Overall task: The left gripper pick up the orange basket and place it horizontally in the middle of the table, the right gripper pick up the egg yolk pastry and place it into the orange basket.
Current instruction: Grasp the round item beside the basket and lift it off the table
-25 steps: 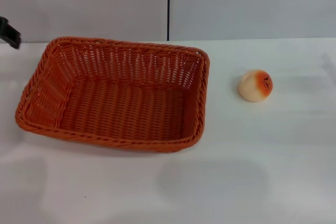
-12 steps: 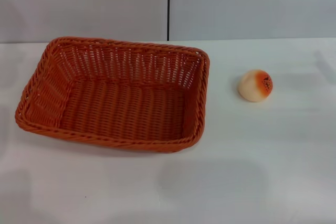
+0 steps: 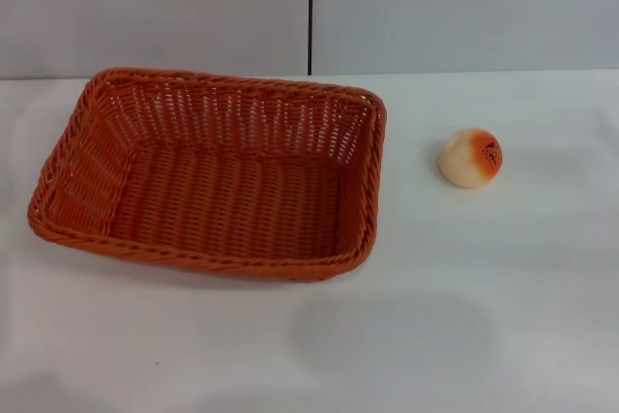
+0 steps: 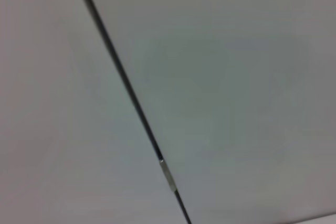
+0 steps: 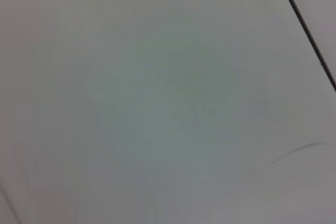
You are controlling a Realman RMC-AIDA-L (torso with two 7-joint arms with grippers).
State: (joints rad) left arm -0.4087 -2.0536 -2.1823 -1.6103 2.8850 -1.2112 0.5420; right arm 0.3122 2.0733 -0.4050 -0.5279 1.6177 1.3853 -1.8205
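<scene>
Resting place: the table [image 3: 464,336], a plain white top that fills the near part of the head view.
Orange basket: the orange basket [image 3: 208,173] sits on the left half of the table, its long side running left to right, mouth upward, with nothing inside it.
Basket build: woven sloping walls, a braided rim all round, the far right corner turned a little toward the near edge.
Egg yolk pastry: the egg yolk pastry [image 3: 470,158] lies on the bare table to the right of the basket, well apart from its right rim.
Pastry look: a cream ball with an orange-red blush and dark specks on its upper right side.
Back of the scene: a grey wall [image 3: 155,7] stands beyond the far table edge, split by a dark vertical seam [image 3: 310,12] above the basket's far right part.
Left gripper: holding nothing; its fingers are out of sight in every view, so how far it is open cannot be told.
Left wrist view: only grey wall with the dark seam crossing it on a slant.
Right gripper: likewise out of sight, open and holding nothing.
Right wrist view: grey wall again, with a dark seam cutting across one corner.
</scene>
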